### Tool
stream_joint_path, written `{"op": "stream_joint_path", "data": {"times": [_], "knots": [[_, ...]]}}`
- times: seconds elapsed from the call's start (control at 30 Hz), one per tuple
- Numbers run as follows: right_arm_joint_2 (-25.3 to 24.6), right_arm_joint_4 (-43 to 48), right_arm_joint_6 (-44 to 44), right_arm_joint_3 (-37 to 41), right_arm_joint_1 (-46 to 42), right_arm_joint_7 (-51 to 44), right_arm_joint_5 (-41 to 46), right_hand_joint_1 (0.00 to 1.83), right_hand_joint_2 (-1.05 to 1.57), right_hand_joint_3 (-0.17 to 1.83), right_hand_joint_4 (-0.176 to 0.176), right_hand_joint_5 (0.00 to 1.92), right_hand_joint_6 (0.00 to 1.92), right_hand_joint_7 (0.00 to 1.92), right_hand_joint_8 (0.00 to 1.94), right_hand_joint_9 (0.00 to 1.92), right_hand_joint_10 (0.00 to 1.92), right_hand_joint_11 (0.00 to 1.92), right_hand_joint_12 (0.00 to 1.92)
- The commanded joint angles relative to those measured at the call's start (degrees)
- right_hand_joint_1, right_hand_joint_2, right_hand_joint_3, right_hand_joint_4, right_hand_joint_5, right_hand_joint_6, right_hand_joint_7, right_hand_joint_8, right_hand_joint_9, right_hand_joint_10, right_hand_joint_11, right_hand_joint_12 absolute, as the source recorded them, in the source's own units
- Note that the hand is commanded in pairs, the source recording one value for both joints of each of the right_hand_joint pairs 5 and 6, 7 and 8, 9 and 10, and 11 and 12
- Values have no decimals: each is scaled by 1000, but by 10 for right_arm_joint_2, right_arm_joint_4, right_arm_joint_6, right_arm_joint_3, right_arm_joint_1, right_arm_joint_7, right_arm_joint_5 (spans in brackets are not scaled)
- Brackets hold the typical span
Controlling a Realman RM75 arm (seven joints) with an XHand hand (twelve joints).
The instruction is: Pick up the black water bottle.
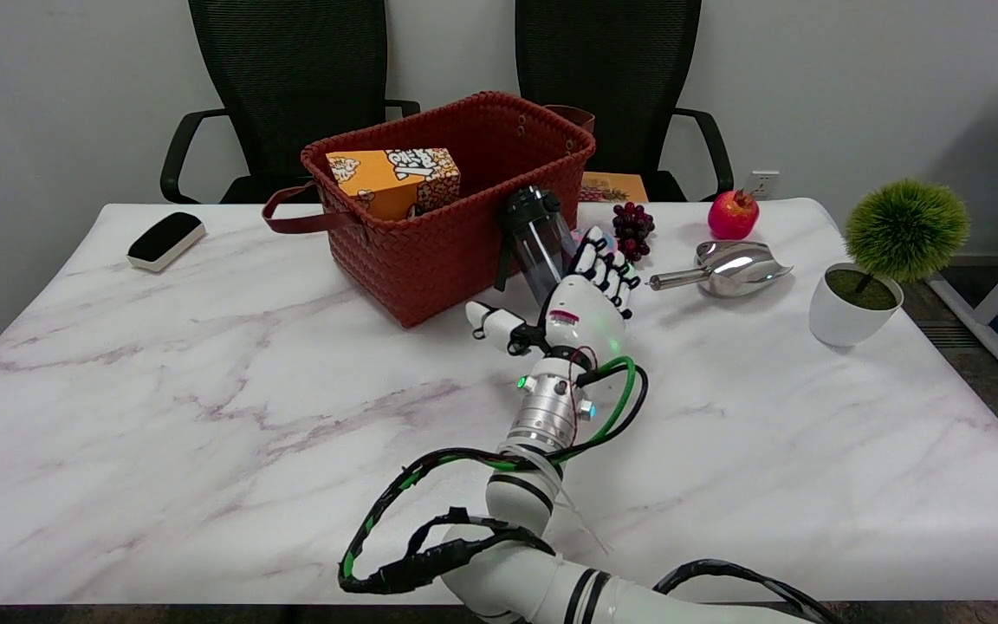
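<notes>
The black water bottle (536, 240) has a black cap and a smoky see-through body. It stands tilted on the marble table (204, 390), against the right front corner of the red woven basket (456, 234). My right hand (587, 299) has come up to the bottle's near right side, with the back of the hand toward the camera. Its fingers (605, 264) are spread just right of the bottle's lower body and its thumb (494, 322) sticks out to the left, below the bottle. The fingers have not wrapped around the bottle. The bottle's base is hidden behind the hand.
An orange box (395, 178) lies in the basket. Dark grapes (632, 227), a red pomegranate (733, 214) and a metal scoop (729, 269) lie right of the bottle. A potted green plant (876, 260) stands far right. A black-and-white block (165, 240) sits far left.
</notes>
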Motion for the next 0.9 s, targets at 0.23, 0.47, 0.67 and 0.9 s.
{"op": "stream_joint_path", "data": {"times": [0.23,0.47,0.67,0.9], "knots": [[11,-6,-16,9,4,33,34,871,574,31,0,0,0,112,112,0,0,0,0],[13,-6,-36,26,6,35,34,873,592,18,0,0,0,108,108,0,0,0,0],[15,-7,-43,35,8,35,34,873,595,21,0,0,0,101,101,0,0,0,0],[18,-11,-43,35,13,41,39,873,596,29,0,0,0,92,92,0,0,0,0]]}}
